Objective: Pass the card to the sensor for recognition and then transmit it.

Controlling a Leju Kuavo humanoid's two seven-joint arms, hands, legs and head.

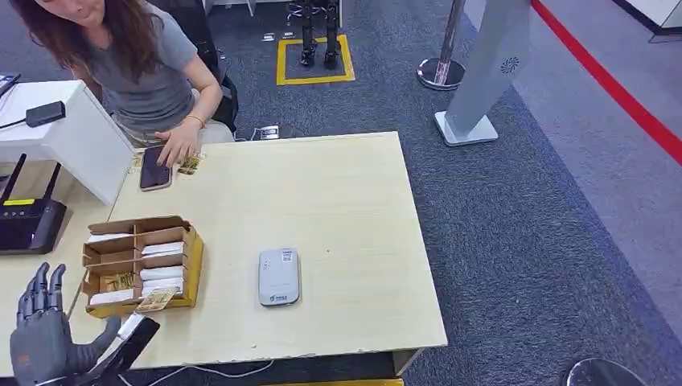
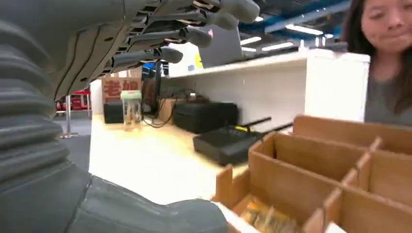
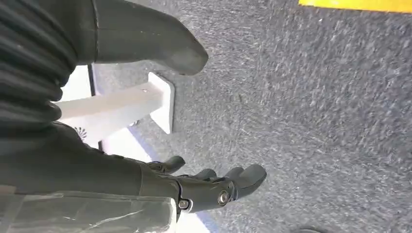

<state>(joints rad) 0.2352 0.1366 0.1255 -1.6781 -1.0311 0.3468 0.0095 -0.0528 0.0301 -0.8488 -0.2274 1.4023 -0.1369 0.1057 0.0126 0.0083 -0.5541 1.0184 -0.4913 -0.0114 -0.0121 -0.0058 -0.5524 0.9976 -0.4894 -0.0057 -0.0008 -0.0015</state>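
A brown cardboard box [image 1: 137, 261] with several compartments of white and gold-patterned cards stands at the table's left front. One gold card [image 1: 158, 298] lies tilted on the box's front edge. The grey-white sensor [image 1: 279, 277] lies flat on the table, to the right of the box. My left hand [image 1: 44, 330] is raised at the table's front left corner, a little left of the box, fingers spread and holding nothing. In the left wrist view the left hand [image 2: 97, 48] has its fingers [image 2: 184, 34] well apart from its thumb, facing the box [image 2: 301, 174]. My right hand [image 3: 97, 165] hangs over grey carpet, empty, fingers apart.
A person sits at the far left with a hand [image 1: 178, 146] on the table beside a dark phone [image 1: 155, 169]. A black router [image 1: 28, 225] and a white counter [image 1: 64, 137] stand to the left. Beyond the table are a white sign stand [image 1: 482, 80] and a stanchion base [image 1: 441, 72].
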